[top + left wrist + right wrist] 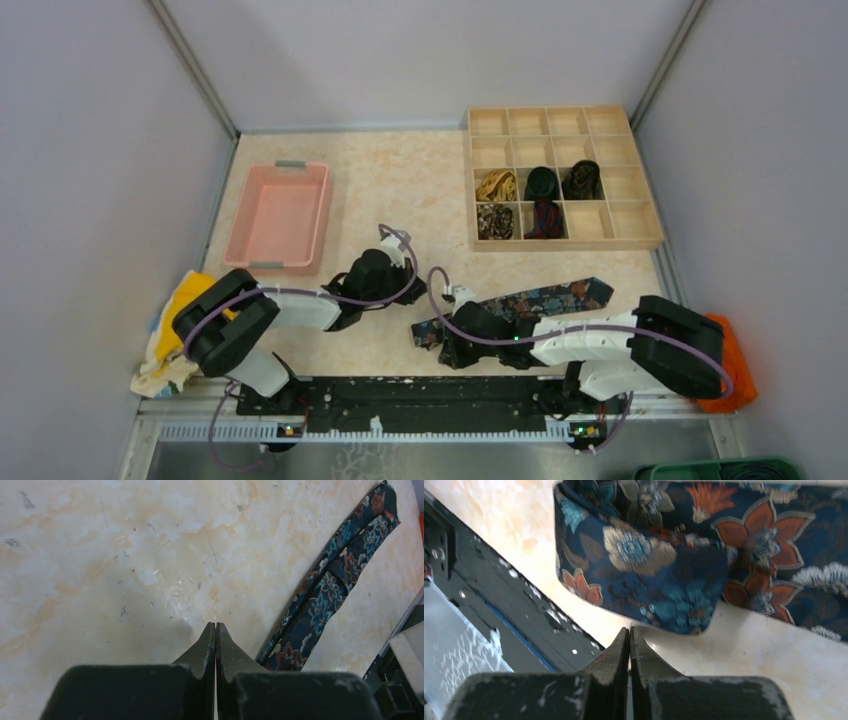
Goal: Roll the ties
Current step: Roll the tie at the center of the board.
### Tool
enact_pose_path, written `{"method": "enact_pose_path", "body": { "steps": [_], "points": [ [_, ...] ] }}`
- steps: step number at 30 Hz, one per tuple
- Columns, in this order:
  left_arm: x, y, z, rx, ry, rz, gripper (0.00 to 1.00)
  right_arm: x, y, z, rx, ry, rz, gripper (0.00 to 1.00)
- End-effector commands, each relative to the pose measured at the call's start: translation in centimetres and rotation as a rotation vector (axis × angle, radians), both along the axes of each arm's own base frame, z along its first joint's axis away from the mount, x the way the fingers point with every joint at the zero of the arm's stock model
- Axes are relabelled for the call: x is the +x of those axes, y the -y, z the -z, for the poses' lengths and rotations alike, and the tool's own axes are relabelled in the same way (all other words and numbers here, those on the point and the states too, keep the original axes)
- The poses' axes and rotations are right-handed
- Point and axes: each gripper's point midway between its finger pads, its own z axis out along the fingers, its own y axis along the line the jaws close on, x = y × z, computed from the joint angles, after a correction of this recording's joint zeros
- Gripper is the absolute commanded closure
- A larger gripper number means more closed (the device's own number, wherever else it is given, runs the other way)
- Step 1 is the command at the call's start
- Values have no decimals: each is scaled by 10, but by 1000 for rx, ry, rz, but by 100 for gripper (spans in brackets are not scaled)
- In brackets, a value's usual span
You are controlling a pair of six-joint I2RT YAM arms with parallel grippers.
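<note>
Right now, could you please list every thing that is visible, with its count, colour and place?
rolled ties: five; gold, black-green, dark patterned, red-black; one per compartment of the box
unrolled tie: one; navy floral; flat on the table
wooden box: one; pale wood; far right
tray: one; pink; far left
yellow cloth: one; left edge
orange cloth: one; right edge
bin: one; green; near right corner
table: one; beige marbled
left gripper: shut, over bare table
right gripper: shut, by the unrolled tie's near end

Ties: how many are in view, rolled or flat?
6. In the wooden organizer: gold tie, black-green tie, dark tie in one row; brown tie, red-black tie in the next row. The floral tie lies flat by the right arm. Others may be hidden.
</note>
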Motion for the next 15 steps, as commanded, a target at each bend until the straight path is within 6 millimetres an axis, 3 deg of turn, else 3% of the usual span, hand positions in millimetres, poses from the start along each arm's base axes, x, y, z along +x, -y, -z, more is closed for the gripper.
{"method": "enact_pose_path", "body": {
  "steps": [1,9,15],
  "points": [
    [-16,6,14,-24,-16,94,100,15,-20,-1,22,47,39,100],
    [-43,-7,49,-1,-111,107,100,30,-10,8,-37,110,102,100],
    [-66,1,60,5,-153,148,100,33,-19,8,-19,115,101,100]
  ]
}}
